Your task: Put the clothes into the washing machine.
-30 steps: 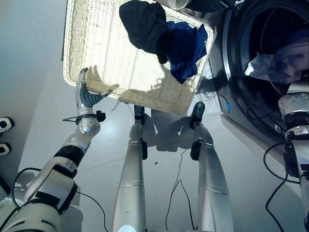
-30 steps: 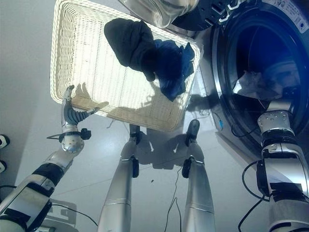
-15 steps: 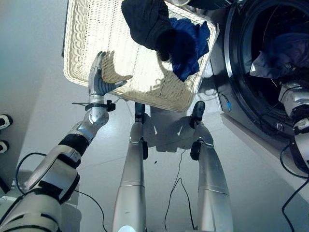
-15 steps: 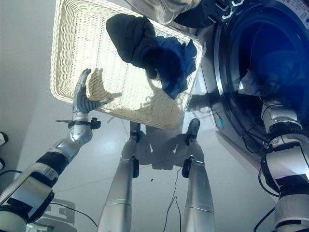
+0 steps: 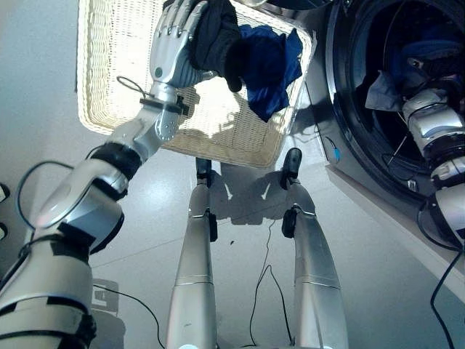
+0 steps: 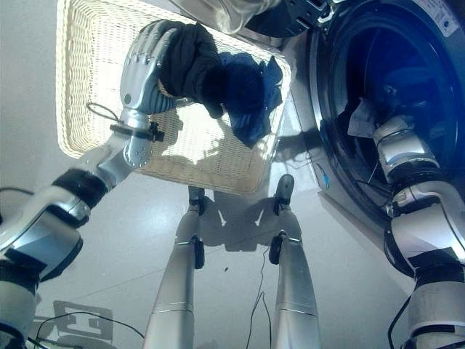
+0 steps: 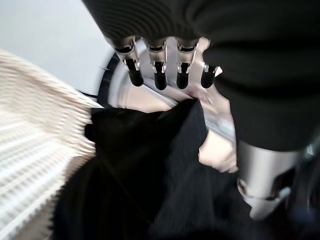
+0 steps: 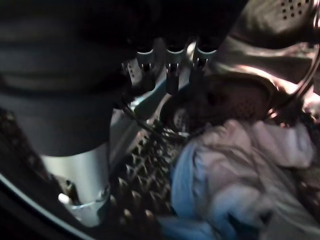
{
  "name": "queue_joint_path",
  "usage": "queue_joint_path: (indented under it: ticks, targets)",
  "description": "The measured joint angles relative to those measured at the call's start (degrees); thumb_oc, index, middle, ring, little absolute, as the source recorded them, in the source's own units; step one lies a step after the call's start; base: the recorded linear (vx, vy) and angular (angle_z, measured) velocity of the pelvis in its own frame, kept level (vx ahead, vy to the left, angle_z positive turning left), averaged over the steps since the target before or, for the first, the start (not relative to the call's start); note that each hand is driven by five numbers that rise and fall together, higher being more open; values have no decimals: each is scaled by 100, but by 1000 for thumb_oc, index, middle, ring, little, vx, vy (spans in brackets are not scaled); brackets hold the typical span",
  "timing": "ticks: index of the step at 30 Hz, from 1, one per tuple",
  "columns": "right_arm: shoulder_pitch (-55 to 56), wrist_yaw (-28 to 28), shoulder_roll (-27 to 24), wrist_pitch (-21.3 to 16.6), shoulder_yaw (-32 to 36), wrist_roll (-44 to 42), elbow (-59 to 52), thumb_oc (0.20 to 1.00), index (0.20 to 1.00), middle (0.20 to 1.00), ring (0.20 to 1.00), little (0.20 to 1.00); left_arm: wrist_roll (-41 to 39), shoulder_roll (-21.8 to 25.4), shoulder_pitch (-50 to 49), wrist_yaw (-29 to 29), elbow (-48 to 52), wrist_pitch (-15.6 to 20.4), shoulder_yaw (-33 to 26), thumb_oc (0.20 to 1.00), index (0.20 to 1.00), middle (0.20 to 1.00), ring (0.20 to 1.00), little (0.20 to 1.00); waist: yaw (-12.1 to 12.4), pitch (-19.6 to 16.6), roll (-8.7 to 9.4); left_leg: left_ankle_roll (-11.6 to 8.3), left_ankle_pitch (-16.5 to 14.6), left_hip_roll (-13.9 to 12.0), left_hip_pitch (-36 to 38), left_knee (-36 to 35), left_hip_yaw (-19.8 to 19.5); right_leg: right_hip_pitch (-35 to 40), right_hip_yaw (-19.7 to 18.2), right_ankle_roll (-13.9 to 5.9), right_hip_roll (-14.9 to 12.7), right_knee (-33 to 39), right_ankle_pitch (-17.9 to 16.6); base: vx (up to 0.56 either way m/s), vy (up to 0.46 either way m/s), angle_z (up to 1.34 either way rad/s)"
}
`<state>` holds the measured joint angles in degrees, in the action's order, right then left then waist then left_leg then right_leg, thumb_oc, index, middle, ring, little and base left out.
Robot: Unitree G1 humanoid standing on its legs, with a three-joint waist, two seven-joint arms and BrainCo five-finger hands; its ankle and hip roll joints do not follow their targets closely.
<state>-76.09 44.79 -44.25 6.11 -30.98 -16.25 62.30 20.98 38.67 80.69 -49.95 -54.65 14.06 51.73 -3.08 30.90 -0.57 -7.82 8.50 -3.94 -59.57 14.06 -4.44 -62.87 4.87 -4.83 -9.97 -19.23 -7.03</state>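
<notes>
Grey floor carries a wicker basket on the left, where the left hand, fingers straight and spread, lies over black clothing beside blue clothing. Far right, the right hand, fingers relaxed, reaches inside the washing machine above pale laundry.

Clothes in basket; washing machine right of basket.

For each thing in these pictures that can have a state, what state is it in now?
Washing machine door: open.
Drum: holds pale and blue laundry.
Wicker basket: on the floor, two garments inside.
Black garment: bunched, under the left hand.
Blue garment: crumpled, lying inside the basket.
Left hand: open, on the black garment.
Right hand: open, inside the drum, holding nothing.
</notes>
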Motion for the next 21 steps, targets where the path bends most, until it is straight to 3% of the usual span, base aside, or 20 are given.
queue_joint_path:
  ticks: [9,13,21]
  targets:
    - [571,465,313,-357,-26,433,-909,1000,1000,1000,1000,1000,84,-176,204,9,-656,-616,119,1000,1000,1000,1000,1000,-241,-1,-2,8,-6,-40,-15,-123,324,-284,-301,2,56,-37,-12,-8,63,-8]
    - [985,527,358,-530,90,441,-1257,1000,1000,1000,1000,1000,47,-220,197,321,-951,-864,105,1000,1000,1000,1000,1000,-291,-7,2,0,-10,-83,-10,-172,394,-331,-336,17,100,-11,-20,-6,51,-7]
    - [1081,606,355,-696,101,552,-1297,1000,1000,1000,1000,1000,-192,-211,199,390,-965,-923,47,1000,1000,1000,1000,1000,-285,-8,2,-13,-18,-139,-8,-202,433,-341,-366,9,161,56,-20,0,3,-3]
